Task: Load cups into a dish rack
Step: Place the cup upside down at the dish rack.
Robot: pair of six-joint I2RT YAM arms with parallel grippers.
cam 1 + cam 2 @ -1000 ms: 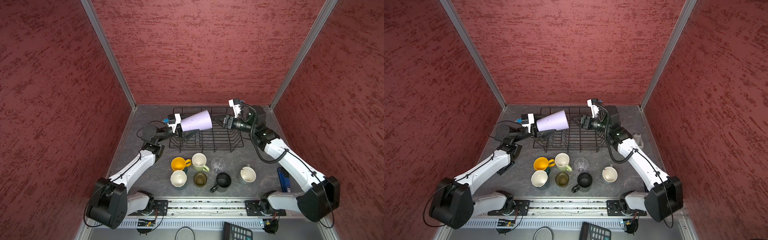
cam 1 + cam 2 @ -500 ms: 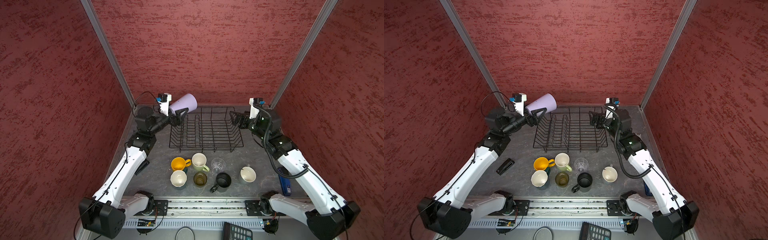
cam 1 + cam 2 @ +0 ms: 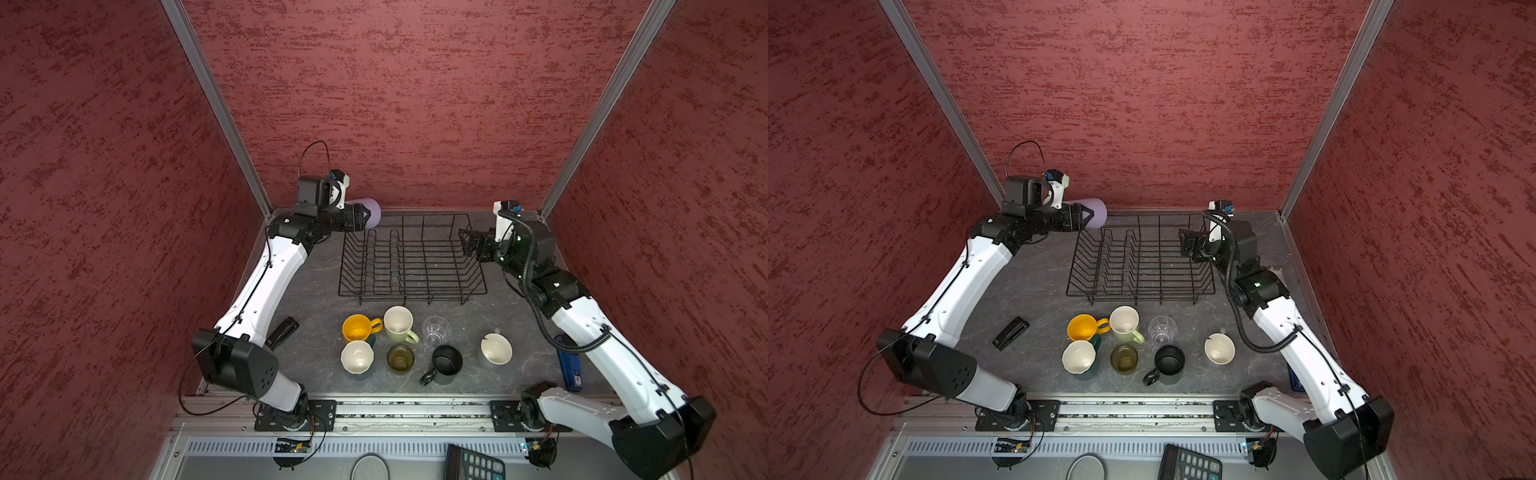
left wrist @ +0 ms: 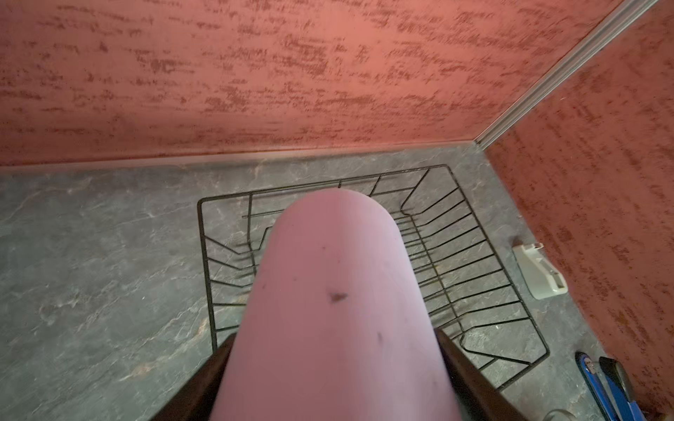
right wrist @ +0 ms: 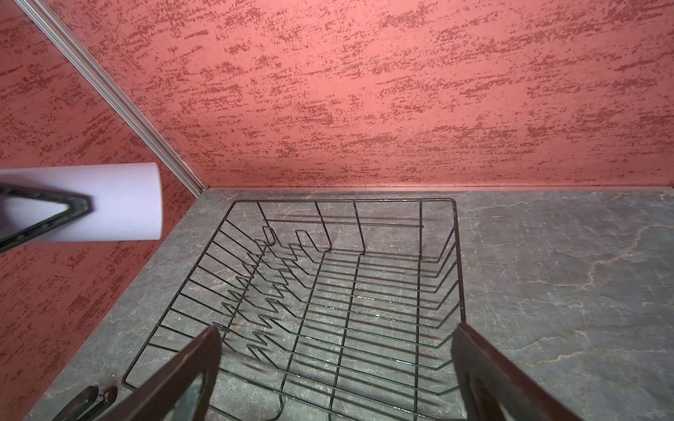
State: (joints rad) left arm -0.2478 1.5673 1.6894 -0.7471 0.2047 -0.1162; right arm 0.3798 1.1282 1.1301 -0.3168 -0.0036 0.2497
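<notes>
- Both top views: black wire dish rack (image 3: 415,294) at the back of the table (image 3: 309,299), seven cups (image 3: 400,358) grouped before it.
- Left gripper (image 3: 366,215) clamped on a lilac tumbler (image 3: 375,210), held sideways beside the rack's far left corner; right gripper (image 3: 466,245) spread wide at its right edge.
- Left wrist: tumbler between both dark fingers (image 4: 215,368), rack beyond.
- Right wrist: fingers far apart, rack seen between.

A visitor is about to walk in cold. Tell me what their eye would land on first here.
The lilac tumbler, held on its side in the left gripper by the dish rack's far left corner, stands out most. The rack holds nothing, while seven cups stand grouped in front of it. The right gripper hangs open at its right end.
</notes>
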